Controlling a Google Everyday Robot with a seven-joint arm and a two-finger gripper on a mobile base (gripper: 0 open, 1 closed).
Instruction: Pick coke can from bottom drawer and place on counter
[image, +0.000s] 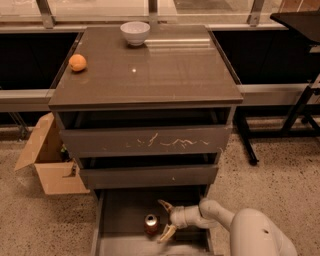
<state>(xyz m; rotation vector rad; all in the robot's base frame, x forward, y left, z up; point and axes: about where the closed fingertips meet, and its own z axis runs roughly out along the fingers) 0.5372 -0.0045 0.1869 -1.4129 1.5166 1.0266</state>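
camera view, single entry. cabinet of three dark grey-brown drawers on a speckled floor (280, 175). top surface (150, 75): glossy and wide, bearing a white bowl (135, 33) at the rear centre and an orange (77, 62) near the left edge, the two well apart. upper drawer (150, 141): slightly open, pale scratches across its front. middle drawer (150, 176): slightly open, plain front. bottom drawer (122, 210): pulled out toward the camera, its dark tray interior exposed. coke can (151, 223): red with a silver top, standing upright on the floor of the bottom drawer, roughly mid-tray. claw (164, 219): down inside the bottom drawer, immediately right of the can, its two tan fingers (166, 233) spread wide with tips pointing left toward the can; the can sits at the mouth of the spread, gripping nothing, and contact cannot be told. arm (220, 215): white, reaching in from the lower right corner. cardboard box (50, 160): on the floor left of the cabinet, flap open. black frame legs (300, 110): on the right, apart from the cabinet.
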